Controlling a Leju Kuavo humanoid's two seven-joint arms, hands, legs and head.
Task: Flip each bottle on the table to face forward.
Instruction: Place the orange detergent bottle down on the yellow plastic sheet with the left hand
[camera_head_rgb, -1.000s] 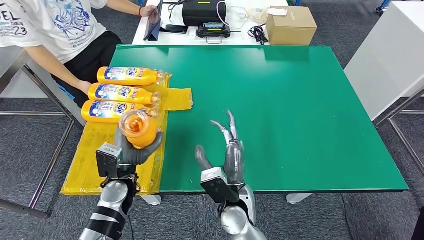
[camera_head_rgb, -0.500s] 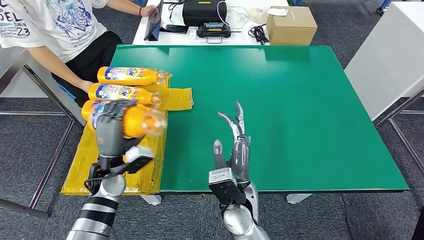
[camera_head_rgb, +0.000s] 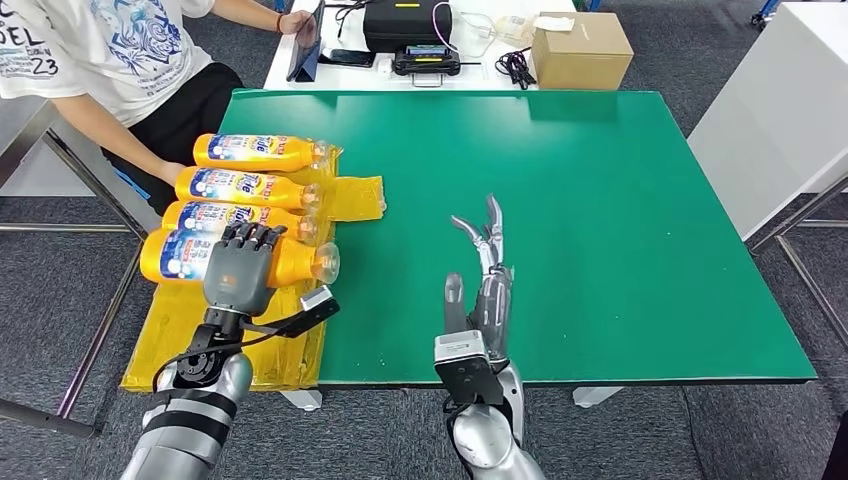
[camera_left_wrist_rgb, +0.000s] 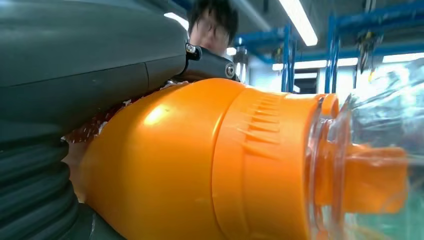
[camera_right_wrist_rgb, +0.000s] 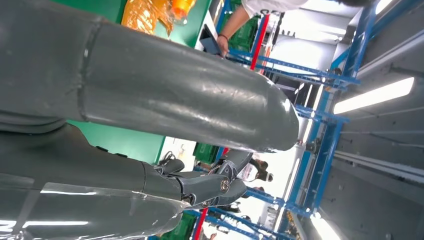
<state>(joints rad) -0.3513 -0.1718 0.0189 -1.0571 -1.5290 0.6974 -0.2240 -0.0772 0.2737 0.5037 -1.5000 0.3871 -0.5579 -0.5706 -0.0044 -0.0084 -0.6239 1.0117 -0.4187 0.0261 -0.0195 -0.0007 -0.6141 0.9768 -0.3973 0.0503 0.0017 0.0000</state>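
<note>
Head view: the left hand (camera_head_rgb: 238, 275) grips the nearest bottle (camera_head_rgb: 175, 257) label-up in the air above the yellow sheet (camera_head_rgb: 170, 340) at the near left, while the right hand (camera_head_rgb: 484, 290) hovers empty, fingers spread, over the green table (camera_head_rgb: 620, 220). Released unsteadily, it could roll into the three bottles (camera_head_rgb: 245, 186) beyond. The left wrist view adds its clear cap (camera_left_wrist_rgb: 370, 150).
</note>
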